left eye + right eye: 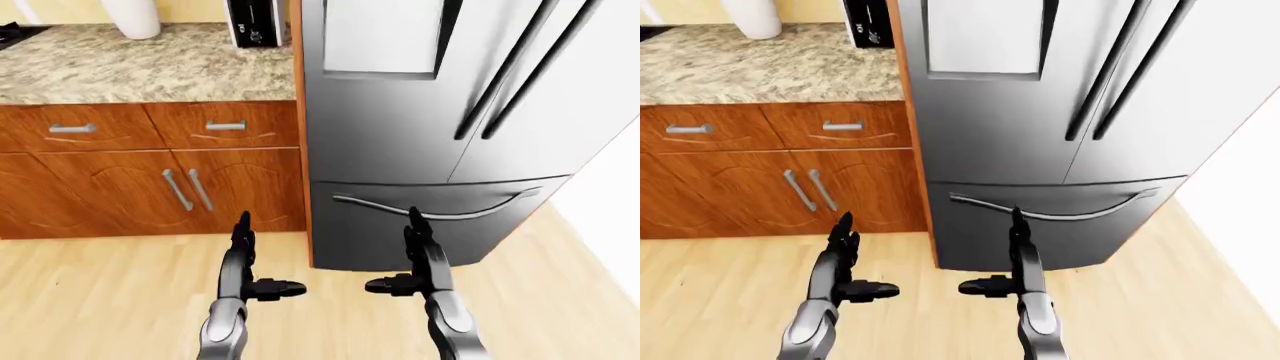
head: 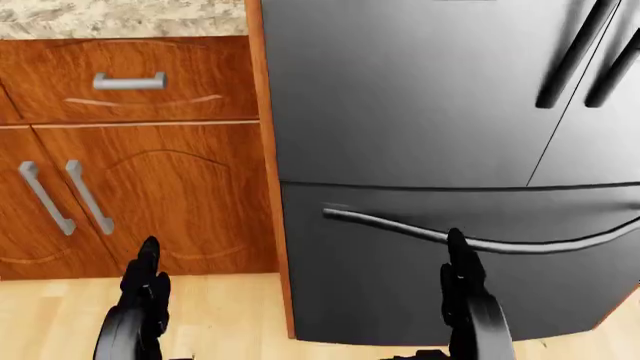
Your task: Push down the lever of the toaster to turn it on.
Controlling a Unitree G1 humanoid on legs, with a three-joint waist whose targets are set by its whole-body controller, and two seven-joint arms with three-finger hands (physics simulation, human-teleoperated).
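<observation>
A black and silver appliance (image 1: 256, 22) stands on the granite counter (image 1: 140, 67) beside the fridge, at the top of the left-eye view. The top edge cuts it off, so I cannot tell whether it is the toaster, and no lever shows. My left hand (image 1: 266, 256) is open, fingers pointing up and thumb out to the right, held low over the floor below the cabinets. My right hand (image 1: 394, 252) is open the same way, thumb to the left, before the fridge's bottom drawer. Both hands are empty and far below the counter.
A dark steel fridge (image 1: 430, 127) fills the right, with a curved drawer handle (image 1: 440, 211). Wooden cabinets with drawers (image 1: 150, 169) stand under the counter. A white jar (image 1: 132, 16) stands on the counter. Light wood floor (image 1: 90, 300) lies below, and a white wall (image 1: 615, 202) is at the right.
</observation>
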